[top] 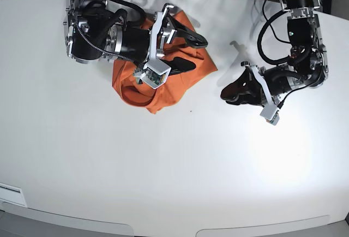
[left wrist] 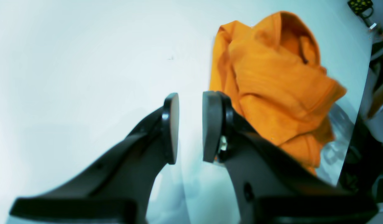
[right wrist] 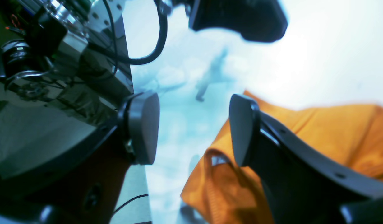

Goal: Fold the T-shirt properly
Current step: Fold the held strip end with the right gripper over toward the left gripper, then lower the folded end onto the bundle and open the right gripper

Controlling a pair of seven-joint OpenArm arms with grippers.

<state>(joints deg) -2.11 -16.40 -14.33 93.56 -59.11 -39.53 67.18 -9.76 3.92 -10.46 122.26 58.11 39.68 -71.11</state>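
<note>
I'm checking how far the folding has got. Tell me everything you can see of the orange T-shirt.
The plain orange T-shirt of thin soft fabric lies crumpled in a loose heap on the white table, toward its far side, not flat or folded. Layers overlap with deep creases, and a stitched hem edge curls up in the right wrist view. The right tool hangs open over it with nothing between its pads; whether one touches the cloth is unclear. No print shows.
</note>
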